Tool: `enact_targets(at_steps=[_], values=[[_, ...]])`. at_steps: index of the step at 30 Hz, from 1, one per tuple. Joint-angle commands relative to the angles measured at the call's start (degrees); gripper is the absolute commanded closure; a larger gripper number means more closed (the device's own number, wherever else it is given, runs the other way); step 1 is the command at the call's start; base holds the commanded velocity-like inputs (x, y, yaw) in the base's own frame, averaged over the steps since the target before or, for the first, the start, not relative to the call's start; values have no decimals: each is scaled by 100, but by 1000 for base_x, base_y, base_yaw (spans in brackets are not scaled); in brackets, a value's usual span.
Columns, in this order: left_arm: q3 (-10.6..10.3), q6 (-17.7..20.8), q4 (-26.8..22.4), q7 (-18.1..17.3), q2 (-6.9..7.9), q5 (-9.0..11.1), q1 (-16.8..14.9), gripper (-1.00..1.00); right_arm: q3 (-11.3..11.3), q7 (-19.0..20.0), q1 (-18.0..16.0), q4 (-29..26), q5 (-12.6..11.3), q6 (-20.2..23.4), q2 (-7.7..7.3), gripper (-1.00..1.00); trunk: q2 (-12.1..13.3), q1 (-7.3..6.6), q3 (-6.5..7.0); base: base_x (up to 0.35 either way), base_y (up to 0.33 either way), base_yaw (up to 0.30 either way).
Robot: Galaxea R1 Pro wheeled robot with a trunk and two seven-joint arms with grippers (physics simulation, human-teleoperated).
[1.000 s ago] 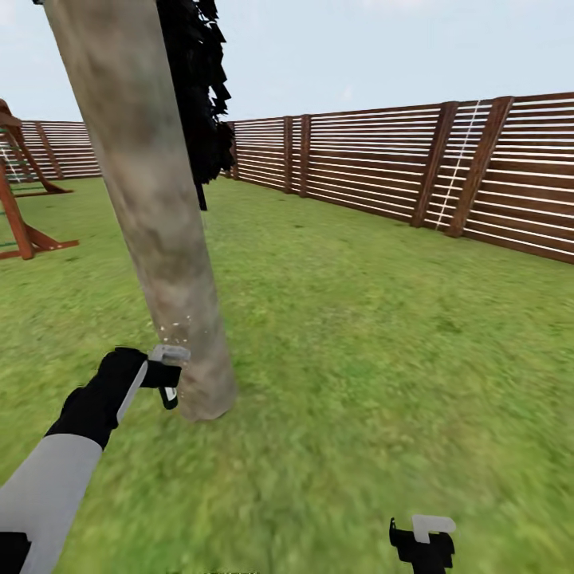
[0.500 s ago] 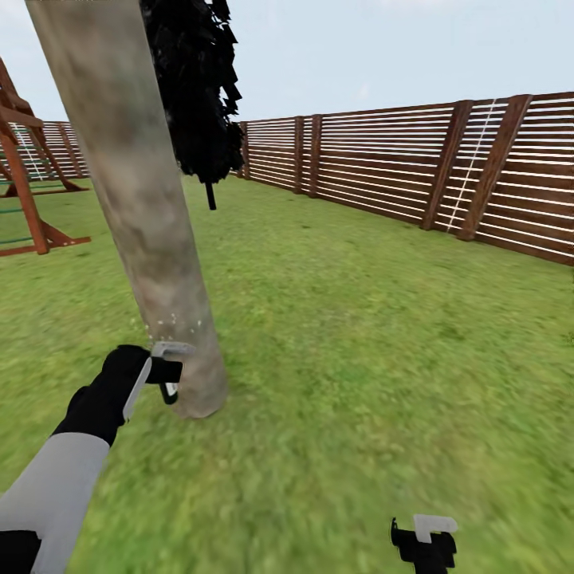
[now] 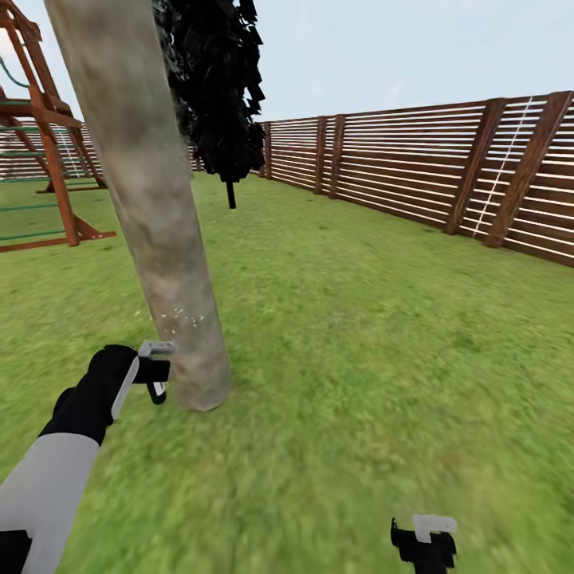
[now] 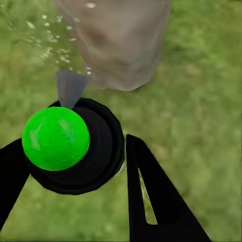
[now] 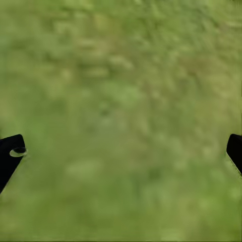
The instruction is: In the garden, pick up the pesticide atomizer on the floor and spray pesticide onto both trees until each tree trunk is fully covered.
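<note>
A thick, pale mottled tree trunk (image 3: 159, 239) rises from the lawn at the left of the head view. My left gripper (image 3: 151, 371) is shut on the pesticide atomizer (image 3: 156, 349), held close to the trunk's base with its grey nozzle toward the bark. White spray droplets (image 3: 179, 319) speckle the trunk just above it. In the left wrist view the atomizer (image 4: 70, 146) shows a bright green cap in a black ring between the black fingers (image 4: 148, 191), its nozzle pointing at the trunk (image 4: 121, 40). My right gripper (image 3: 422, 542) hangs low over grass, open and empty (image 5: 121, 151).
A brown slatted fence (image 3: 414, 167) runs along the right and back of the lawn. A thin-trunked dark-leaved tree (image 3: 223, 96) stands behind the trunk. A wooden play frame (image 3: 48, 135) stands at the far left. Open grass (image 3: 383, 335) spreads to the right.
The whole picture has shifted as the camera turned left, bringing more of the play frame into view. The left gripper stays by the trunk's base with the atomizer. The right gripper has not moved.
</note>
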Motion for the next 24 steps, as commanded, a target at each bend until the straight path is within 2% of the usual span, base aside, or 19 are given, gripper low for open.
enact_targets(at_steps=[1,2,4,7,9,12,14,15,16,17,18,19,20,21,22,23,24], values=[[-4,1,16,10,25,28,10,100,0,0,3,0,0,0,1,-100,0,0,0,260,-171,278],[-32,-12,99,41,19,27,22,100,0,0,1,0,-2,0,1,-100,0,0,0,261,-170,278],[-54,-23,199,104,-101,66,124,100,0,0,1,0,-2,0,1,-100,0,0,0,261,-170,278],[-66,-33,228,122,-474,35,173,100,0,0,0,0,0,0,1,-100,0,0,0,261,-170,239],[-33,-27,259,128,-389,22,188,100,0,0,0,0,0,0,1,-100,0,0,0,261,-170,52],[-24,-26,325,213,142,-14,196,100,0,0,0,0,0,0,1,-100,0,0,0,237,-135,10],[-52,-32,428,225,147,-6,312,100,0,0,0,0,0,0,1,-100,0,0,0,54,-23,1],[-58,-37,441,227,80,2,354,100,0,0,1,0,0,0,1,-100,0,0,0,19,-8,0],[-61,-67,440,231,-58,-3,375,100,0,0,1,0,0,0,1,-100,0,0,0,10,-4,0],[-63,-222,440,238,-315,-6,390,100,0,0,0,0,0,0,1,-100,0,0,0,3,-1,0],[-64,-298,441,244,-481,-12,395,100,0,0,1,0,-1,0,1,-100,0,0,0,1,0,0],[-66,-320,449,245,-525,-19,396,100,0,0,3,0,0,0,1,-100,0,0,0,0,0,0],[-50,-343,464,243,-499,-23,407,100,0,0,3,0,0,0,1,-100,0,0,0,0,0,0],[-27,-360,488,244,-309,-24,473,100,0,0,2,0,0,0,1,-100,0,0,0,0,0,0],[-21,-450,533,253,149,-19,570,100,0,0,2,0,0,0,1,-100,0,0,0,0,0,0],[-25,-517,568,254,210,-18,619,100,0,0,2,0,-1,0,1,-100,0,0,0,0,0,0],[-44,-583,614,260,199,-13,659,100,0,0,3,0,0,0,1,-100,0,0,0,0,0,0]])
